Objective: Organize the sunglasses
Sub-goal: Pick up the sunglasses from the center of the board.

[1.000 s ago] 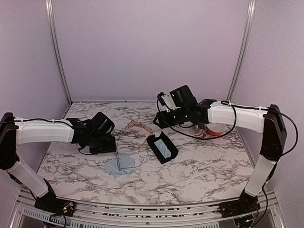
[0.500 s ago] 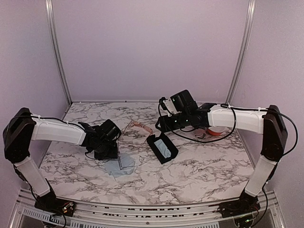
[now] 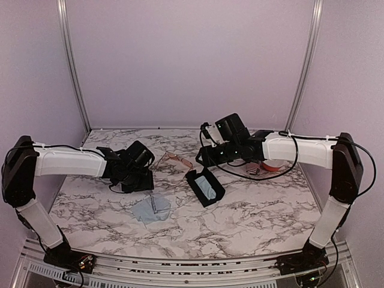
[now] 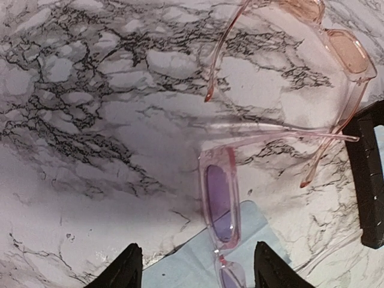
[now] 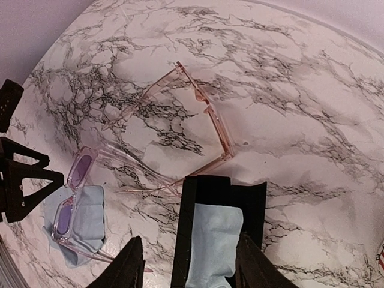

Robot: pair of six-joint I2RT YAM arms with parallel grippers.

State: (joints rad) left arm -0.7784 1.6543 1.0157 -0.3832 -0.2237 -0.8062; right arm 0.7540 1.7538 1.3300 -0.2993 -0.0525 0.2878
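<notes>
Two pairs of sunglasses lie unfolded on the marble. The pale-lilac pair [image 4: 221, 201] [image 3: 157, 203] rests partly on a light-blue cloth [image 4: 192, 264] [image 3: 149, 211]. The pink-lensed pair [image 4: 339, 51] [image 5: 210, 114] [image 3: 177, 160] lies just beyond it. My left gripper [image 4: 195, 273] [image 3: 146, 182] hovers open over the lilac pair, touching nothing. My right gripper [image 5: 192, 270] [image 3: 204, 157] hangs open above the black case [image 5: 204, 198] [image 3: 205, 187], which lies open with a blue cloth [image 5: 213, 246] inside. The lilac pair [image 5: 75, 192] also shows at the left of the right wrist view.
A stars-and-stripes case [image 3: 253, 167] and a red-orange object [image 3: 274, 163] sit at the back right, under the right forearm. The black case's edge [image 4: 369, 174] is close to the right of the lilac pair. Walls close in the table on three sides.
My left gripper dipped toward the lilac pair with its jaws narrowed, then pulled back up and away with them wider. The right gripper came slightly forward at first, then stayed put.
</notes>
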